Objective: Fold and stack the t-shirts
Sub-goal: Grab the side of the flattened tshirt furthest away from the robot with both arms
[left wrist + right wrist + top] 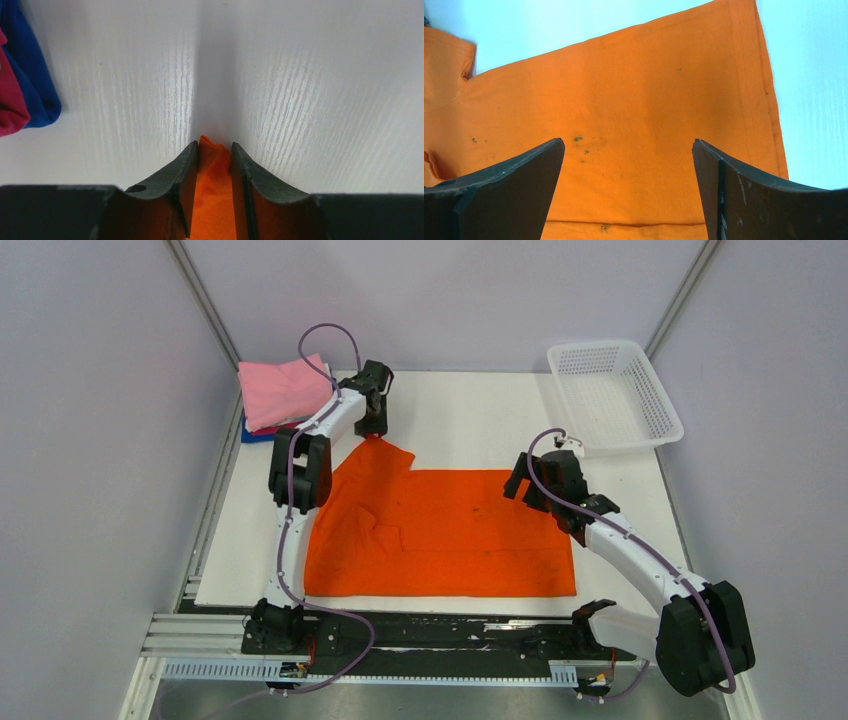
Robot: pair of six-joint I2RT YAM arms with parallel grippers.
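a white mesh basket (612, 400) sat open side up at the far right corner of the white desk (470, 410), turned a little askew to its edges. up close the desk top showed a fine streaked grain. pale grey walls (90, 440) stood on the left, back and right, with metal posts (205, 300) in the far corners. an aluminium rail (195, 632) ran along the near edge, a slotted white strip (230, 670) just in front of it.

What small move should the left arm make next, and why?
Probably finish closing the jaws on the cloth, to grip it. The left jaws are still closing around the far tip of the orange t-shirt, which lies spread on the table; the right jaws stand open above it.
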